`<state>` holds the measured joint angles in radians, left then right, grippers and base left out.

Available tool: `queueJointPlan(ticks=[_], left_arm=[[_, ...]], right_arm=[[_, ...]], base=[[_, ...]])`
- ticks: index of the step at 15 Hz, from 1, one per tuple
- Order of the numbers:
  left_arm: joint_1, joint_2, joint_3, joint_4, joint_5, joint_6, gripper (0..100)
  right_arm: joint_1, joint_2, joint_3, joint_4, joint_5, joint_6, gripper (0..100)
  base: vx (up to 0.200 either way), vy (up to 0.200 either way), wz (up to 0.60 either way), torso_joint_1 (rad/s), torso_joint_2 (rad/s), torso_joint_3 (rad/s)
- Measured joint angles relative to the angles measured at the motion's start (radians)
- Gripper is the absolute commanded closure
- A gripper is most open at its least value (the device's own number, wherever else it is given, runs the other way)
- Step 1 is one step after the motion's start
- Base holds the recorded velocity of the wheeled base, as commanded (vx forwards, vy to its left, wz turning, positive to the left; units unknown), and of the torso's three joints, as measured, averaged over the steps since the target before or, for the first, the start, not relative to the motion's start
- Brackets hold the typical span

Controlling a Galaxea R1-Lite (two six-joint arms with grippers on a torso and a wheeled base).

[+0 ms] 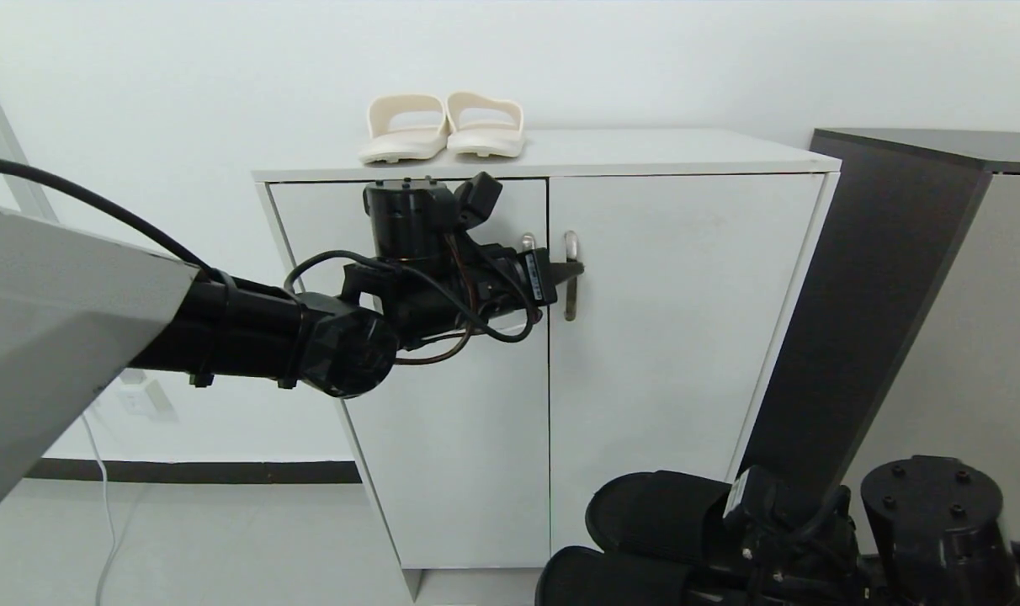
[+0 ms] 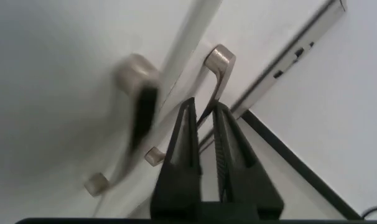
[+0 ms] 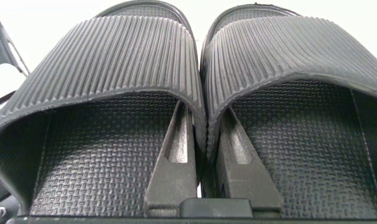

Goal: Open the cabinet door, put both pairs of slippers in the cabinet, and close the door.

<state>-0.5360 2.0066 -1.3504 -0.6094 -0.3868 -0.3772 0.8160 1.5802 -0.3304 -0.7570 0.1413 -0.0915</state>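
Pull handle (image 1: 570,290) of cabinet's (image 1: 687,337) shut right-hand door outward along its hinge arc, left pincer (image 2: 205,106) nipped nearly closed on it, keeping right pincer (image 3: 205,115), clamped on black slippers (image 3: 114,74) low before cabinet, clear; cream slippers (image 1: 443,126) atop cabinet.

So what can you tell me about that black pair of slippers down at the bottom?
The black slippers are rubbery-looking slides with ribbed straps and fine-patterned footbeds. They sit side by side, inner edges pressed together and pinched by the right gripper, one finger inside each. They are held low before the closed cabinet.
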Motion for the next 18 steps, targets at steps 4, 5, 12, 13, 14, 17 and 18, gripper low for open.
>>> queueJointPlan(ticks=[4, 5, 12, 13, 14, 17, 18], left_arm=[[-0.001, -0.012, 0.026, -0.012, -0.003, -0.001, 100], [-0.002, -0.018, 0.034, -0.011, -0.004, -0.001, 100], [-0.039, -0.101, 0.144, -0.016, -0.008, 0.002, 100], [-0.052, -0.119, 0.167, -0.017, -0.008, 0.004, 100], [-0.064, -0.139, 0.189, -0.019, -0.007, 0.005, 100], [-0.093, -0.191, 0.253, -0.031, -0.004, 0.021, 100], [-0.101, -0.21, 0.275, -0.032, -0.003, 0.025, 100]], right_arm=[[0.02, 0.011, 0.022, -0.082, 0.018, 0.001, 100], [0.026, 0.012, 0.031, -0.097, 0.034, 0.001, 100], [0.034, 0.013, 0.06, -0.105, 0.119, 0.001, 100], [0.034, 0.013, 0.063, -0.105, 0.122, 0.001, 100], [0.036, 0.013, 0.066, -0.105, 0.14, 0.0, 100], [0.039, 0.01, 0.09, -0.122, 0.182, -0.005, 100], [0.039, 0.01, 0.102, -0.144, 0.189, -0.019, 100]], base=[[0.0, 0.0, 0.0, 0.0, 0.0, 0.0], [0.0, 0.0, 0.0, 0.0, 0.0, 0.0], [0.0, 0.0, 0.0, 0.0, 0.0, 0.0], [0.0, 0.0, 0.0, 0.0, 0.0, 0.0], [0.0, 0.0, 0.0, 0.0, 0.0, 0.0], [0.0, 0.0, 0.0, 0.0, 0.0, 0.0], [0.0, 0.0, 0.0, 0.0, 0.0, 0.0]])
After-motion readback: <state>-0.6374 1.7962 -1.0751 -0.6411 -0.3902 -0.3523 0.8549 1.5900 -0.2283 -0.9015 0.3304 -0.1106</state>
